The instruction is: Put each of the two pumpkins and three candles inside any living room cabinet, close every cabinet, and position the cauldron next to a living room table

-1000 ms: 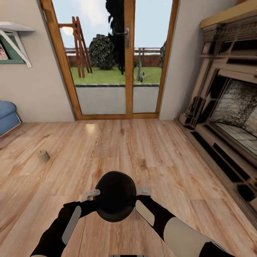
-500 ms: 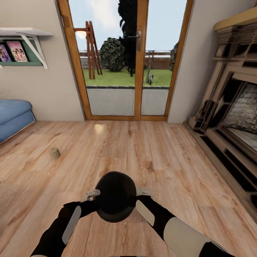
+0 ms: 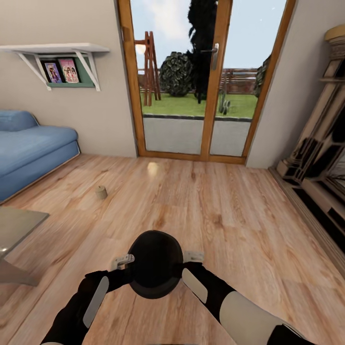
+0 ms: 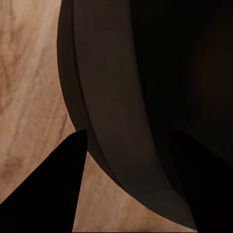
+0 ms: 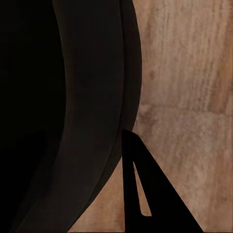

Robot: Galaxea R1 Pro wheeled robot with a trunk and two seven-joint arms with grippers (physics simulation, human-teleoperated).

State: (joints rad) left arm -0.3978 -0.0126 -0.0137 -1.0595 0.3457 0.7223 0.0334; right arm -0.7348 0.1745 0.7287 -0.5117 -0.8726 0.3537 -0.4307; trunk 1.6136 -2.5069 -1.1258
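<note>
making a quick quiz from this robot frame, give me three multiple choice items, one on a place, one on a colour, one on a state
1. Where is the short beige cylinder candle?
A. on the wooden plank floor
B. on the blue sofa
C. on the wall shelf

2. What colour is the sofa?
A. red
B. blue
C. green

3. How is the round matte black cauldron placed?
A. standing on the floor by the glass door
B. lying on the sofa
C. held up between both arms

Answers: 1 A, it stands on the planks, apart from the sofa. 2 B, its cushions are blue. 3 C, the head view shows an arm on each side of it, above the floor.
</note>
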